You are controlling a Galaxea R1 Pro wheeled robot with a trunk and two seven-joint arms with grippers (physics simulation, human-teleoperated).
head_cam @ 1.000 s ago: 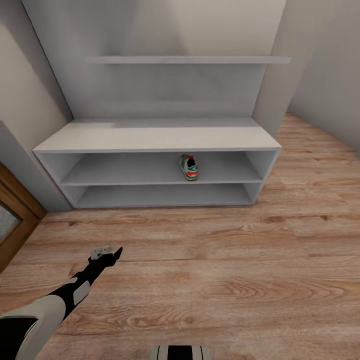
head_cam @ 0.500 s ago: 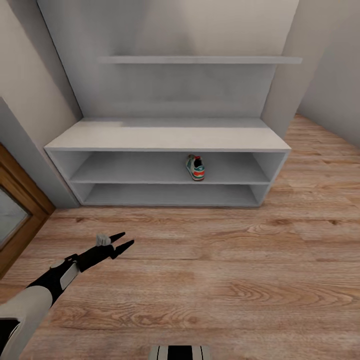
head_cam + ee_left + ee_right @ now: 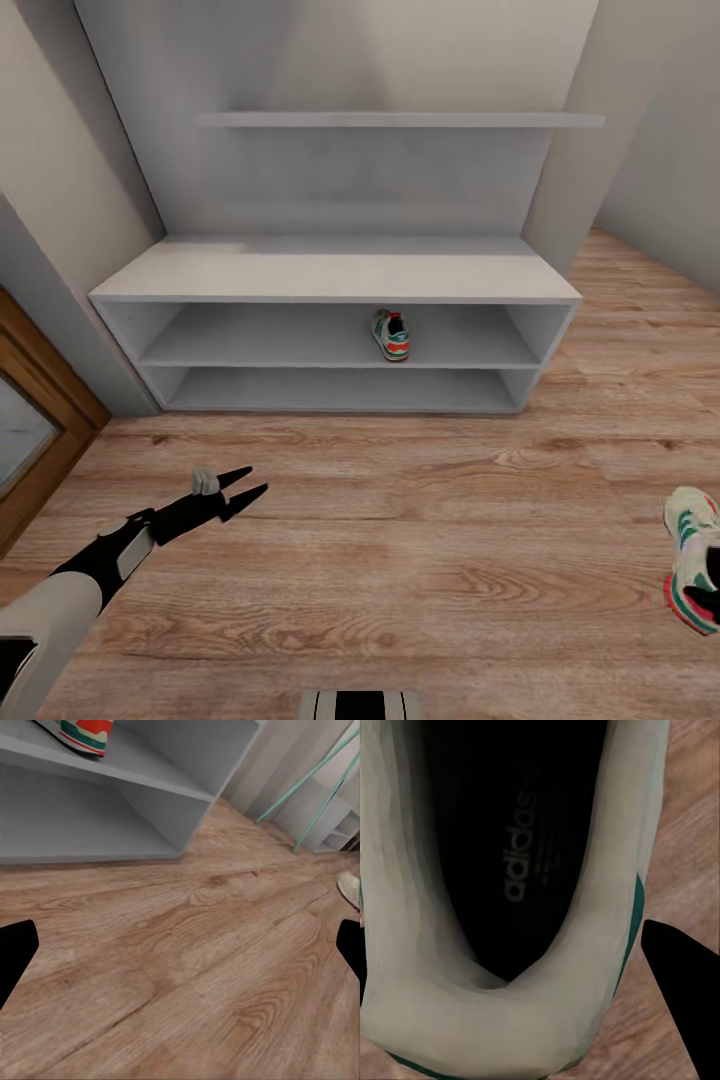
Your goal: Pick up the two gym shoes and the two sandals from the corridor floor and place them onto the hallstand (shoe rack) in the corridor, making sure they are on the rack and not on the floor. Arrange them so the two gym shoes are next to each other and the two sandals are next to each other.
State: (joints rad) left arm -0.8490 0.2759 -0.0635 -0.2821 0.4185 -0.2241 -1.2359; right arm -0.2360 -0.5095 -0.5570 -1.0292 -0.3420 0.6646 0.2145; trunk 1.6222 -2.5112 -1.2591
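One gym shoe (image 3: 391,335) stands on the upper shelf of the light-grey hallstand (image 3: 330,280), right of its middle; it also appears as the gym shoe (image 3: 82,731) in the left wrist view. The other gym shoe (image 3: 692,555) hangs over the corridor floor (image 3: 420,540) at the far right edge, with my right gripper (image 3: 710,597) shut on its heel end. In the right wrist view a black finger (image 3: 682,997) sits outside the shoe's wall (image 3: 615,907). My left gripper (image 3: 258,479) is open over bare floor, in front of the rack's left part. The sandals are out of view.
A wooden door frame (image 3: 40,400) stands at the left beside the rack. A wall shelf (image 3: 400,119) hangs above the bench. Thin teal metal legs (image 3: 307,780) stand beyond the rack's end in the left wrist view.
The head camera shifted a second ago, then held still. My left gripper rose a little and its fingers spread. The second gym shoe came into view at the right edge, held by my right gripper.
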